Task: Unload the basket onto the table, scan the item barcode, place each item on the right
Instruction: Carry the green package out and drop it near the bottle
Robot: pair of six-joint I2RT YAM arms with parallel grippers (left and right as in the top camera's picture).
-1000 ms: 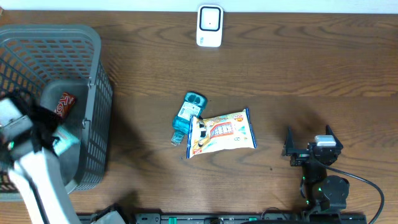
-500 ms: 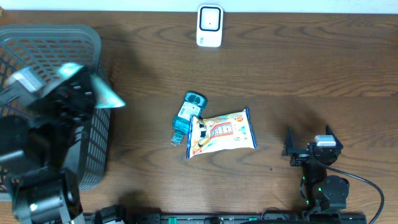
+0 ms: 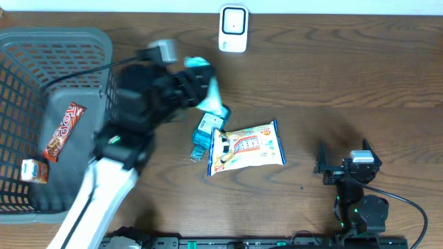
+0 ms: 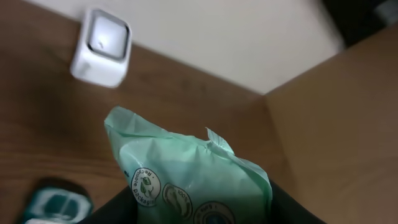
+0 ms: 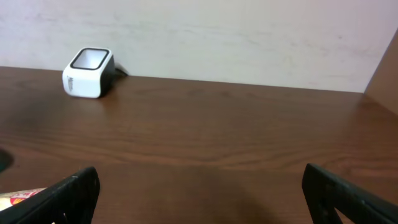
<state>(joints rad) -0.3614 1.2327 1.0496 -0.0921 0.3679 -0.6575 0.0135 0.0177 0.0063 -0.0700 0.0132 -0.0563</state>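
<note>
A pale green pouch [image 3: 210, 88] hangs above the table's middle, and my left gripper [image 3: 196, 88] is shut on it. In the left wrist view the pouch [image 4: 186, 165] fills the space between the dark jaws of the left gripper [image 4: 199, 214], its round printed logos facing the camera. The white barcode scanner [image 3: 233, 29] stands at the back edge, up and to the right of the pouch; the left wrist view has the scanner [image 4: 101, 48] at upper left. My right gripper [image 3: 342, 159] rests low at the right, open, with nothing between the fingers [image 5: 74, 193].
A grey wire basket [image 3: 107, 83] at the left holds a red bar [image 3: 64, 130] and a small orange box [image 3: 34, 171]. A teal package [image 3: 209, 128] and a yellow snack bag [image 3: 249, 146] lie mid-table, just below the held pouch.
The left arm has swung out of the basket and to the right with the green pouch, from over the basket to over the middle of the table. The right arm is unmoved.
</note>
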